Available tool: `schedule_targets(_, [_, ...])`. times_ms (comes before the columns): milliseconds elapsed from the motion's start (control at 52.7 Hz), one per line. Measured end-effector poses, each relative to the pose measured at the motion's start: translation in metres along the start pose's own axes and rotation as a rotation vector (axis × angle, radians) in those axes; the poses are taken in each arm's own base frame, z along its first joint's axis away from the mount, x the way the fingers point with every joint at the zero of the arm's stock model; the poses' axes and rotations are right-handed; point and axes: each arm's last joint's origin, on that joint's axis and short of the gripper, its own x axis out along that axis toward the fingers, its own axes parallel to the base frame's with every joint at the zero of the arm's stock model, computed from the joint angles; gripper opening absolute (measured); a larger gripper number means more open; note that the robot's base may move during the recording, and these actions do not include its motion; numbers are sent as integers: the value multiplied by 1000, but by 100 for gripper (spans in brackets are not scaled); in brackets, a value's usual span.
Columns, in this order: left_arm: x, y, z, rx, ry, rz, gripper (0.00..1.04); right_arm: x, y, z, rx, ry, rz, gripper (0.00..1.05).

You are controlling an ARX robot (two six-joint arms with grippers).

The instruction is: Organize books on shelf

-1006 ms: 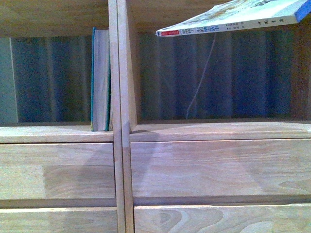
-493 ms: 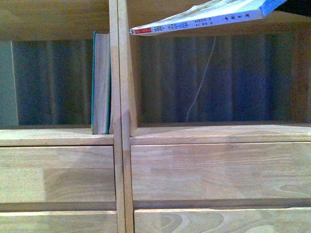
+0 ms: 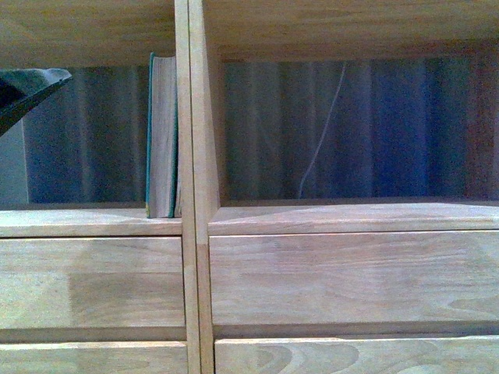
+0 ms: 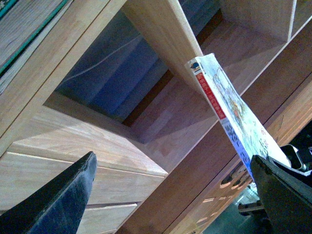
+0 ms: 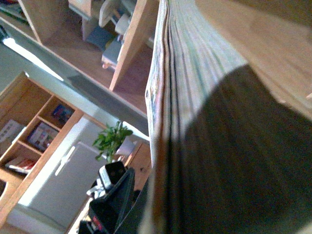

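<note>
in the front view, the thin white-spined paperback with the red mark (image 4: 214,95) has gone. a second ago it hung slanting across the top of the right-hand compartment of the tall light-wood shelf (image 3: 192,140). half a second ago it had slid leftward and higher, and now it is out of that picture. the left wrist view shows it tilted in the air in front of the shelf, its spine corner close to a board edge; which compartment it faces i cannot tell. the right gripper (image 5: 214,146) seems clamped on it, the page edges running hard along its dark finger. new too is a dark finger at the left edge of the front view: the left gripper (image 4: 173,161), spread wide and holding nothing. the thick teal-covered book with cream pages (image 3: 161,136) stands as before, upright against the central divider in the left compartment. so one book looks shelved, the paperback not yet.
</note>
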Motion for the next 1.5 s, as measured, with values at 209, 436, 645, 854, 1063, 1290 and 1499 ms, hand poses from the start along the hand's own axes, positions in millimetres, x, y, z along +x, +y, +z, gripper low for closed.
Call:
schedule_targets(209, [16,5,-2,-3,-6,-27,97,10,2,-11,9,42,15,7])
schedule_targets(436, [28,12,-13,-24,1,-56,97,34,-17,-23,43,71,-28,7])
schedule_targets(645, [30,16,-15,-25,4,-57,97,43,-19,-32,54,102,-16,7])
schedule_targets(854, [30,17,-14,6,-6,-56,97,45,-20,-38,65,109,-12,7])
schedule_targets(1063, [31,20,-16,51,-19,-17,72,45,-25,-43,75,116,-28,7])
schedule_targets(1290, [33,19,-18,67,-44,6,31,45,-27,-44,76,119,-32,7])
schedule_targets(1499, [33,17,-18,-9,-64,-6,13,44,-31,-46,79,121,-43,7])
